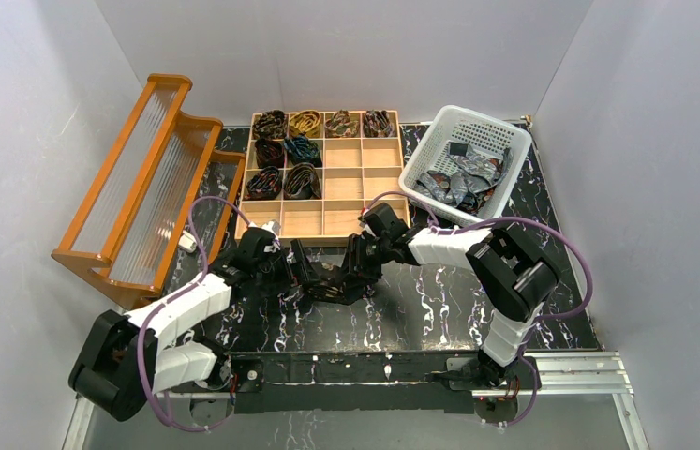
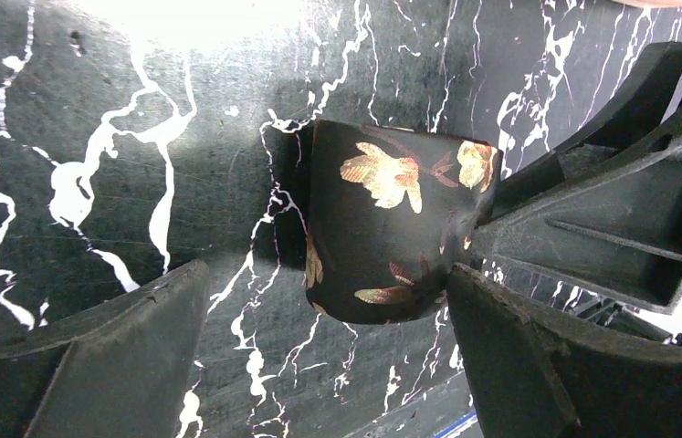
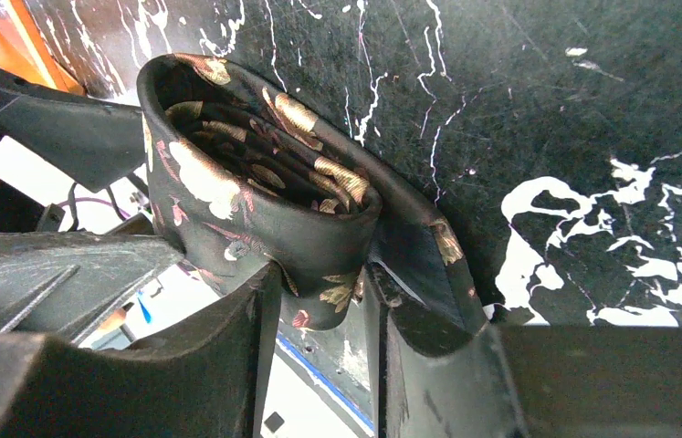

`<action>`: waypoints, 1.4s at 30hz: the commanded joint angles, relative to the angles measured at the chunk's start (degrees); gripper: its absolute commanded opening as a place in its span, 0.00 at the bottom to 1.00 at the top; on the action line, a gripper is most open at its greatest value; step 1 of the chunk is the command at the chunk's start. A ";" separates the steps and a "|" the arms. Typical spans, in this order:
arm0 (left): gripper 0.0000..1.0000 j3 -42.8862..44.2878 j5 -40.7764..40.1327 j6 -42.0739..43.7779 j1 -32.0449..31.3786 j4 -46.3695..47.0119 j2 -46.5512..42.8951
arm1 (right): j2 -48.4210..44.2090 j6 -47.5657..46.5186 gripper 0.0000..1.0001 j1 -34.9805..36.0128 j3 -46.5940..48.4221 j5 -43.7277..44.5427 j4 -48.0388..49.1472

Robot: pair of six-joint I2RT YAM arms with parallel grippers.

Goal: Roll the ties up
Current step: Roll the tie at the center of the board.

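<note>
Top external view, from left to right: an orange wooden rack (image 1: 135,183) stands left of the wooden tray (image 1: 362,199). The tray's grid holds eight rolled ties (image 1: 303,150), four across its far row and two in each of the next two rows, all toward its left side. The other compartments are bare. Right of the tray a white basket (image 1: 505,131) holds a heap of loose grey-silver ties (image 1: 463,183), not yet rolled. Both arms meet on the black marbled surface (image 1: 439,300) just in front of the tray. In the left wrist view the left jaws stand spread wide, gripping nothing. The dark tie with gold flowers (image 2: 392,228) sits between them as a finished-looking coil, close against the right-hand finger. In the right wrist view the right jaws are closing on the near wall of that same coil, whose open top shows the wound layers. Whether the coil rests on the surface or hangs just clear of it I cannot tell. By my reckoning the job is about half done, going by the tray: eight coils are stowed and a ninth is rolled but not yet placed. The basket's heap is left to do, though I cannot count it. No brand, label or writing can be read anywhere.
</note>
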 commanded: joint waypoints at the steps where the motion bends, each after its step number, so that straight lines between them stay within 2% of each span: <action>1: 0.98 -0.88 3.94 0.43 0.40 3.62 1.79 | 1.30 -1.72 0.45 0.12 -0.72 2.04 -0.98; 15: 0.94 -5.32 11.54 -3.66 0.40 16.90 5.78 | 2.78 -3.03 0.34 -0.26 -2.45 2.62 -2.10; 30: 0.86 -8.67 14.27 -7.81 0.40 25.87 9.23 | 3.22 -2.04 0.32 -0.28 -5.29 3.63 -0.31; 33: 0.83 -8.74 13.93 -7.67 0.30 25.86 9.51 | 3.18 -2.04 0.32 -0.28 -5.38 3.60 -0.27; 37: 0.71 -8.79 14.27 -7.78 0.35 26.76 10.80 | 3.36 -1.91 0.32 -0.26 -5.55 3.45 -0.14; 42: 0.63 -8.51 13.79 -7.82 0.28 26.73 11.08 | 3.80 -1.84 0.32 -0.27 -5.73 3.03 0.08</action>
